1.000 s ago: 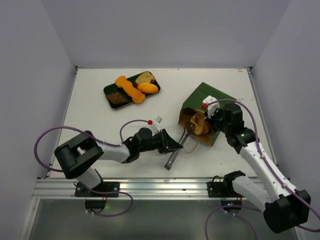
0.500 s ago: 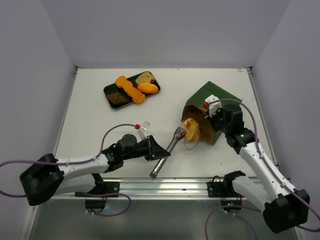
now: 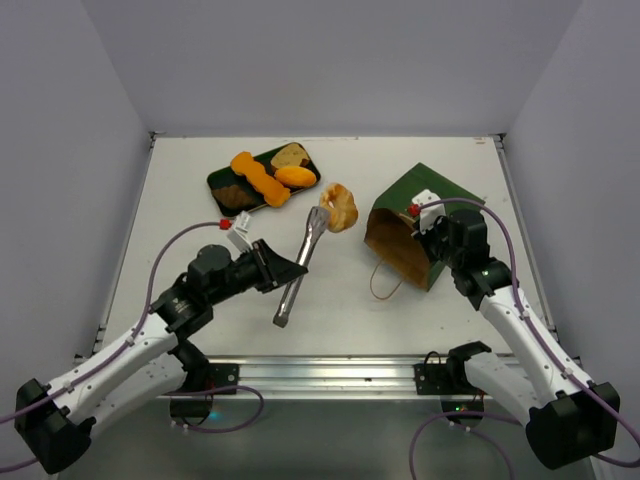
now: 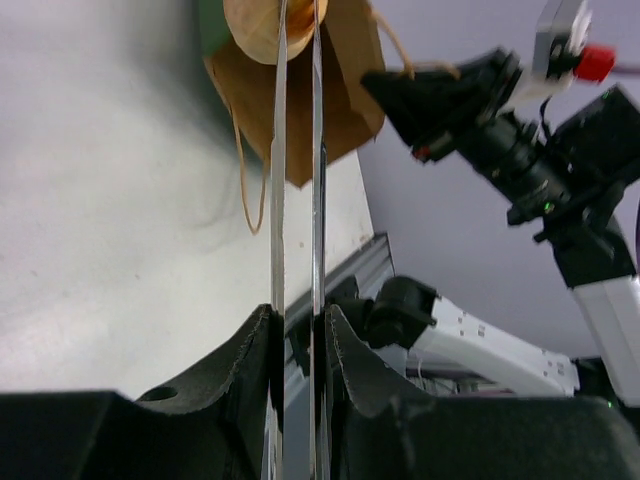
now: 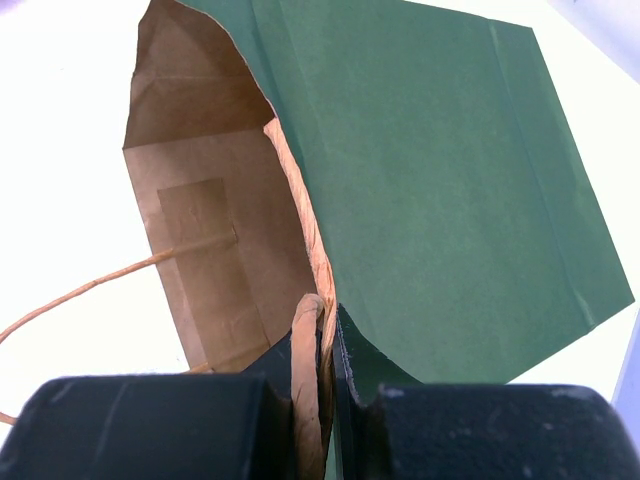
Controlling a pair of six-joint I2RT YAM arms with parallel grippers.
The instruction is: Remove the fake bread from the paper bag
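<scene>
Since half a second ago the tan bun (image 3: 338, 207) has come away from the mouth of the paper bag (image 3: 415, 205) and now sits out over the table (image 3: 180, 240), near the right end of the dark green tray (image 3: 215, 183) and well apart from the bag. It is pinched in the tips of the metal tongs (image 3: 298, 268), whose long axis runs from near-left to far-right. The left gripper (image 3: 288, 272) is closed narrowly around the tongs' middle and squeezes the two blades nearly parallel. The bun is lifted off the table. The bag lies on its side where it lay before, its long axis running from near-left to far-right, its brown mouth facing near-left and a string handle (image 3: 380, 285) trailing onto the table. The right gripper (image 5: 325, 340) stays clamped on the bag's rim, which hides its fingertips from above. The left wrist view crops the bun at the top edge. On the tray lie the long orange twist (image 3: 258, 177), an orange roll (image 3: 295, 176) and a brown slice (image 3: 290, 155).
</scene>
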